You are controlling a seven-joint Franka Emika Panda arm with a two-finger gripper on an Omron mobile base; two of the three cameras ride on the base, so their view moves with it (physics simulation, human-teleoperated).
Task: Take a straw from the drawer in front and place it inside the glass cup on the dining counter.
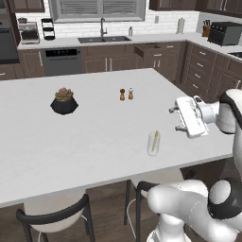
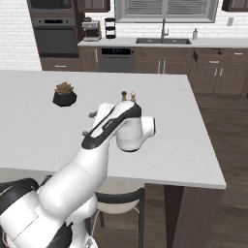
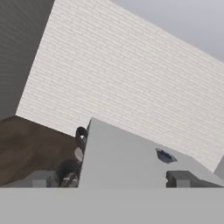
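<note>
Left base view, near to far: two rounded cream stools with black tube backs (image 1: 52, 215) tucked under the near edge of the broad matte white table (image 1: 85, 142). Small clear cylindrical glass cup (image 1: 153, 143) upright near that edge, thin yellow straw (image 1: 155, 138) standing inside, tip above the rim. Boxy white hand (image 1: 175, 118) hovering just right of the cup, above the table, fingers pointing left, spread well apart, holding nothing. Farther back, faceted black pot with a succulent (image 1: 64, 101) and two little brown shakers (image 1: 126, 94). Beyond, along the dark brown cabinets, shallow flat-fronted drawer (image 1: 150, 50) pulled open, right of the dark sink (image 1: 104, 39).
</note>
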